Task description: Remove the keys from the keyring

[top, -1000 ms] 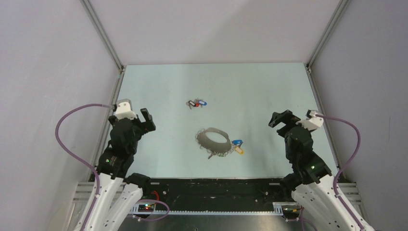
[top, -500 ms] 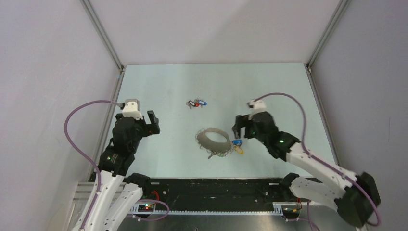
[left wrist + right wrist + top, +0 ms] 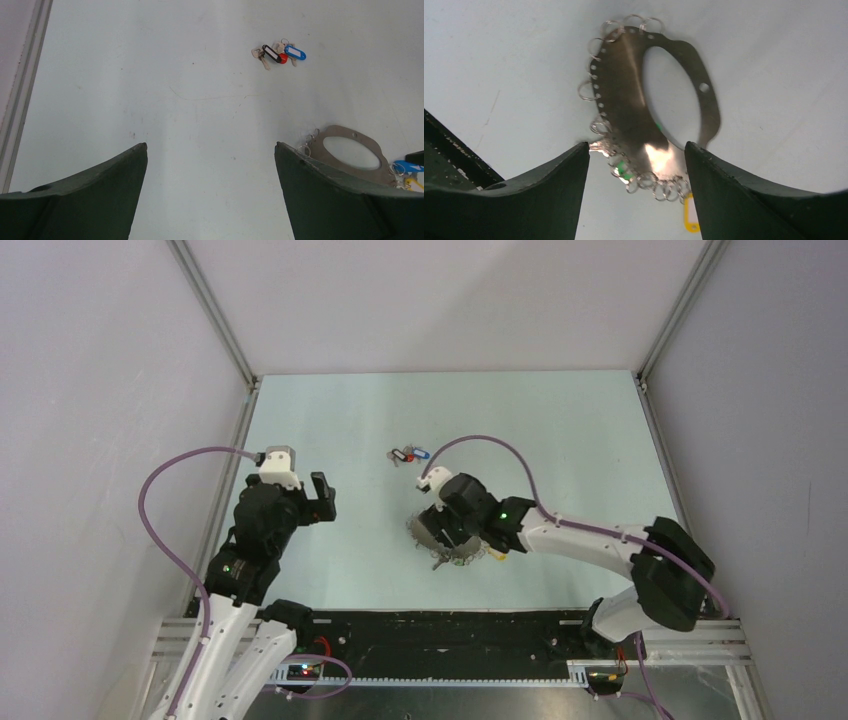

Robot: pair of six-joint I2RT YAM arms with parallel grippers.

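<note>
The keyring (image 3: 624, 95), a dull grey-brown hoop fringed with small silvery rings (image 3: 671, 189), lies flat mid-table. My right gripper (image 3: 635, 150) hangs over it, open, its fingers standing either side of the hoop's near rim without gripping. A yellow-tagged key (image 3: 690, 218) and a green bit (image 3: 624, 170) hang at that rim. In the top view the right gripper (image 3: 452, 523) covers most of the keyring (image 3: 421, 528). My left gripper (image 3: 211, 145) is open and empty, left of the keyring (image 3: 340, 136), above bare table. Blue (image 3: 407, 166) and yellow (image 3: 415, 183) tagged keys show at the hoop's right.
A loose cluster of keys with black, red and blue heads (image 3: 410, 454) lies beyond the keyring, also in the left wrist view as the cluster (image 3: 277, 52). Enclosure walls and aluminium posts (image 3: 215, 320) bound the table. A black strip (image 3: 440, 625) runs along the near edge.
The right arm swung left from the table's right side to above the keyring, its jaws narrowing. The left gripper drifted slightly right and stayed open.
</note>
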